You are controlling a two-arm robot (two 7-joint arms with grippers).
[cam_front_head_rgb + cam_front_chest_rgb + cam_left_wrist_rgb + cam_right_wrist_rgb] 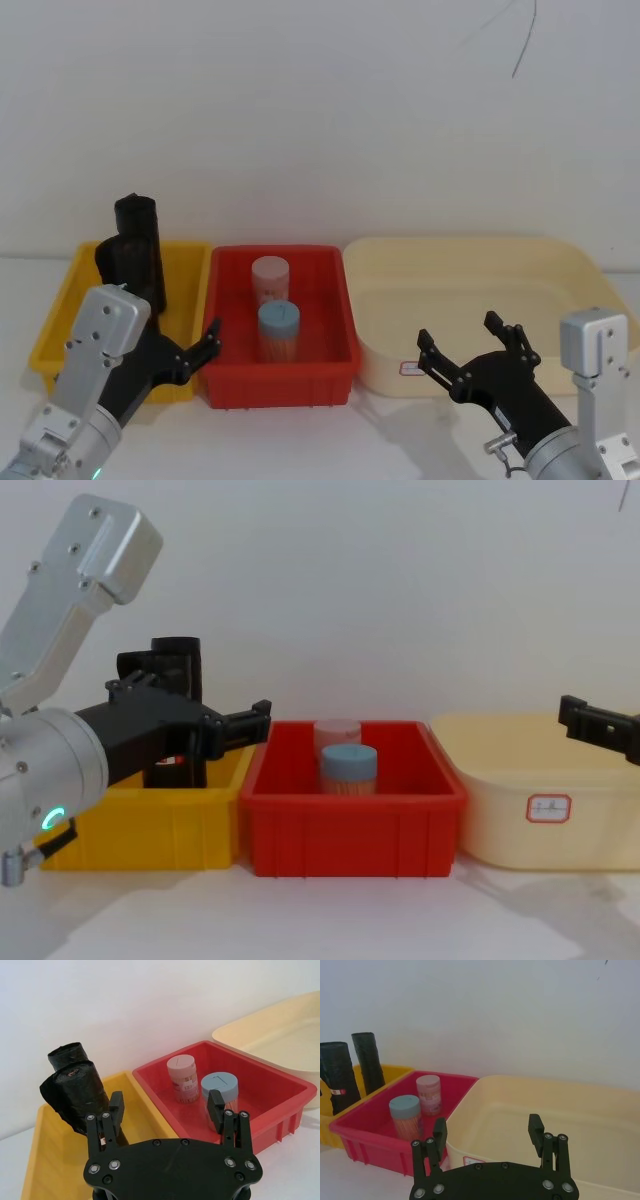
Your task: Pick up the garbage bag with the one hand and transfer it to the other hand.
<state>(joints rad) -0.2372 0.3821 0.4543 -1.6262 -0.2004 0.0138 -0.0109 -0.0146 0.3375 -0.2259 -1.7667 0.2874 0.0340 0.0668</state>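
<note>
Fingers (116,1106) of the left gripper (166,1105), by the yellow bin (50,1160), and right gripper (488,1131), before the cream bin (500,830), are spread empty. The garbage bag (337,1072) is stood in the yellow bin beside a plain roll (367,1060), its band (338,1091), like the cream bin's tag (548,807), unreadable. Jars (279,330) are kept in the red bin (280,382).

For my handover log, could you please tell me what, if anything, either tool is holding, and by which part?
Nothing is held: the left tool and right tool are both open.
</note>
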